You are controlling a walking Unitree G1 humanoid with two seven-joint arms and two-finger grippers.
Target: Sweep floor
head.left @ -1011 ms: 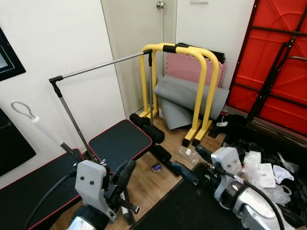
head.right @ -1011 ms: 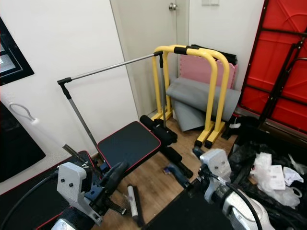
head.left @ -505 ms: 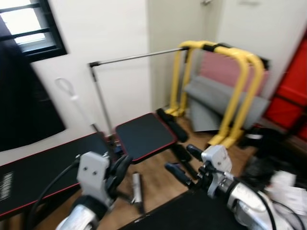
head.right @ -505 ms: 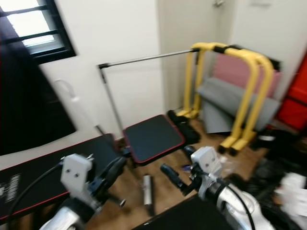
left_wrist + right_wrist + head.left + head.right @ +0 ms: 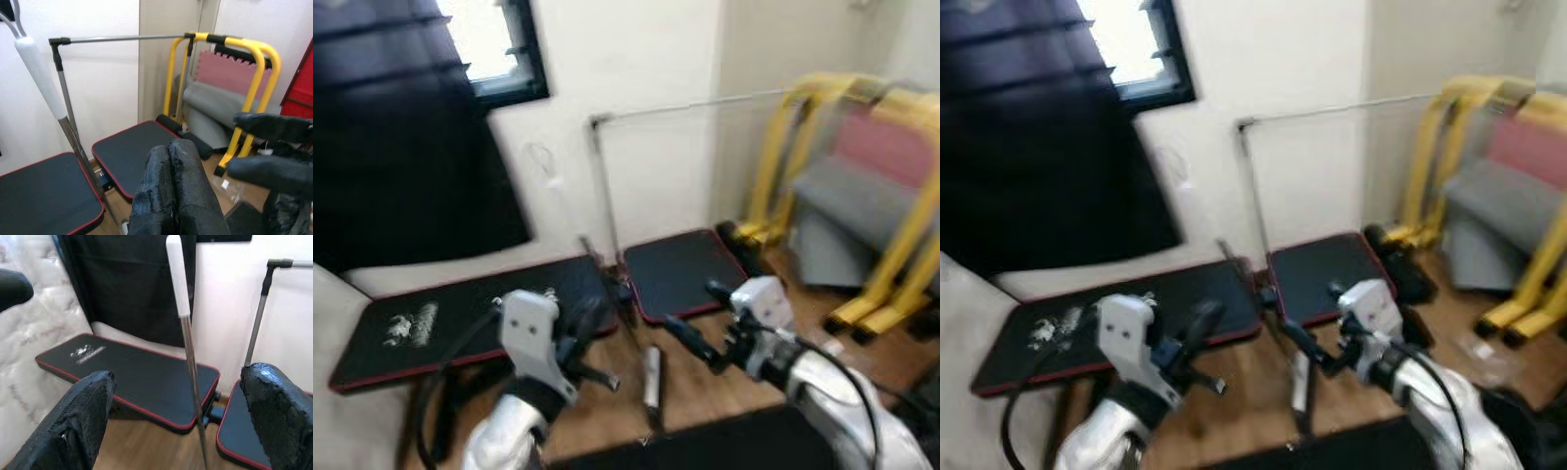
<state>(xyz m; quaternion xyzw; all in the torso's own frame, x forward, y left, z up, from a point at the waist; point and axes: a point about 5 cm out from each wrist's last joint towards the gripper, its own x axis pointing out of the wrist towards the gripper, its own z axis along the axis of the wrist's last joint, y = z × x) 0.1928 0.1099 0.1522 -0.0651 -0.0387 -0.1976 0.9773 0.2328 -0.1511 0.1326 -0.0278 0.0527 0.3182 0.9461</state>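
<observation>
Broom point(image 5: 183, 333): white grip, metal shaft, leaning at a slant by the gap between the two black red-edged bench point(image 5: 480, 313) pads, roughly centre of scene. Left pincer point(image 5: 171, 181) fingers pressed together, holding nothing, near-left over the wood floor point(image 5: 705, 392); right pincer point(image 5: 176, 426) spread wide, empty, broom shaft between its fingers but farther off. Yellow bars point(image 5: 911, 196) and grey mat point(image 5: 862, 211) far right.

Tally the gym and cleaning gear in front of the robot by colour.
Black with red trim: 2, long bench pad, square seat pad
Yellow: 1, tubular dip-bar frame
Grey: 1, rolled mat
Pink: 1, foam tile
Silver, white grip: 1, broom handle
Total: 6
</observation>
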